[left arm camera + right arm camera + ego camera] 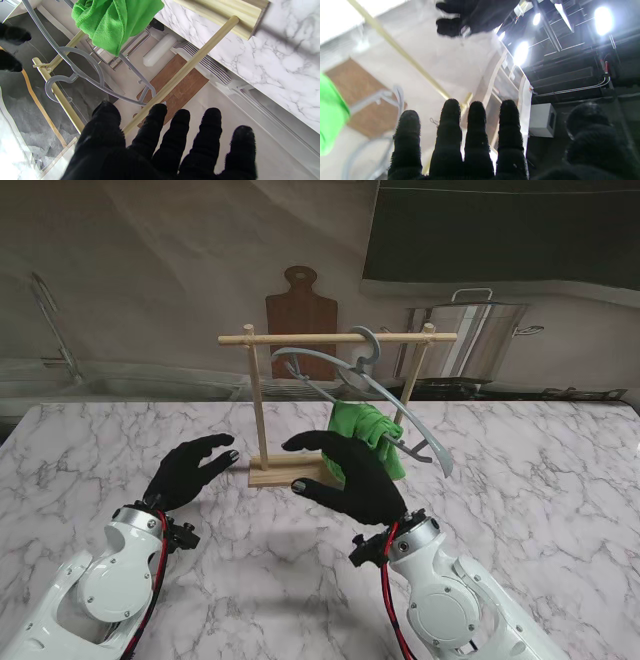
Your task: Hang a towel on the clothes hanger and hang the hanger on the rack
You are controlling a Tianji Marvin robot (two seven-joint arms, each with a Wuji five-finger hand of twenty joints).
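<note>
White arms (100, 580), red-black cables, black fuzzy-gloved left hand (190, 470), right hand (350, 475).

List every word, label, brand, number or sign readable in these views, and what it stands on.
None: no readable text shows on the towel, hanger, rack, cutting board, pot, left hand or right hand.

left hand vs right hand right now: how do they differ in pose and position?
The left hand sits left of the wooden rack, nearer its base; the right hand sits in front of the rack and the green towel on the grey hanger. The left hand's fingers point right toward the rack post; the right hand's fingers point left across the base. Shared: both black-gloved, open, fingers apart, holding nothing.
</note>
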